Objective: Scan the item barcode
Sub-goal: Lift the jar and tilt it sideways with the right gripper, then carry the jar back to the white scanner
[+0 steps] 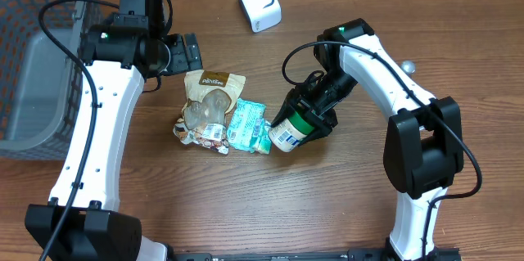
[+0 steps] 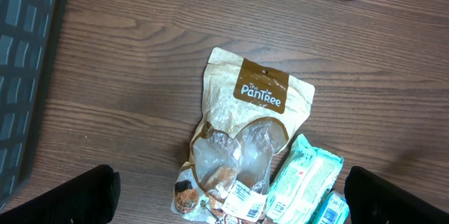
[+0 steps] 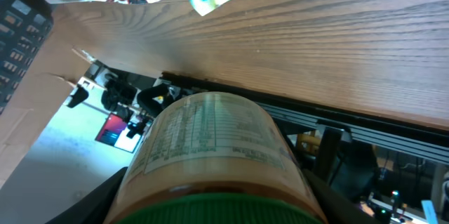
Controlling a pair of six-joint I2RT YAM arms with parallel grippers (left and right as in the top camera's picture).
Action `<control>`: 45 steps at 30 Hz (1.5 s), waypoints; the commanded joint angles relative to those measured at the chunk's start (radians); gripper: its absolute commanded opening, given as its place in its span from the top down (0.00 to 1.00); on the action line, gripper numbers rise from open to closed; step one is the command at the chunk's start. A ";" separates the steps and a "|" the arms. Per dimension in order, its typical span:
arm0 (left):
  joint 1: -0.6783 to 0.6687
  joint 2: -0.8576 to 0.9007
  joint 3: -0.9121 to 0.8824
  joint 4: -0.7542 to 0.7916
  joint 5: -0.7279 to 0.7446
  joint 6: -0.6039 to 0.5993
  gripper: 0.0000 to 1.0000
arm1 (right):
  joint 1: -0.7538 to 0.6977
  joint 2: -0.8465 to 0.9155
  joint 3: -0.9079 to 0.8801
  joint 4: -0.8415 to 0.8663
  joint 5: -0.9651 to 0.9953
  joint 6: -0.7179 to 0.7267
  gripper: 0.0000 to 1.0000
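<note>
Leftmost, a grey plastic basket (image 1: 37,65) with lattice walls is cut off by the frame edge. Next, the left tool (image 1: 187,51) hangs spread wide above a tan paper pouch (image 1: 211,97) with a clear, crinkled window, lying flat on the wood-grain bench (image 1: 246,204). Touching the pouch's right side is a glossy teal packet (image 1: 246,126). Toward the far edge stands a white, rounded scanner (image 1: 259,2). Just right of the packet, the right tool (image 1: 313,112) pinches a cylindrical jar (image 1: 288,132) near its green lid, tipped on its side. The jar's white label carries fine print too blurred to read, and I cannot tell whether the jar touches the bench.
</note>
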 commanded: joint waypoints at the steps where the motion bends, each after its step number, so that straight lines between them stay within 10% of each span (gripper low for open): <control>1: -0.002 0.003 0.009 0.004 0.007 -0.006 0.00 | -0.001 -0.020 0.024 -0.003 -0.058 -0.011 0.66; 10: -0.002 0.003 0.009 0.004 0.007 -0.006 0.00 | 0.008 -0.022 0.024 -0.003 -0.058 -0.024 0.86; 34: -0.002 0.003 0.009 0.004 0.007 -0.006 0.00 | 0.094 -0.274 0.019 0.005 -0.037 -0.050 0.81; 45: -0.002 0.003 0.009 0.004 0.007 -0.006 0.00 | 0.091 -0.274 0.019 0.460 0.454 -0.049 0.93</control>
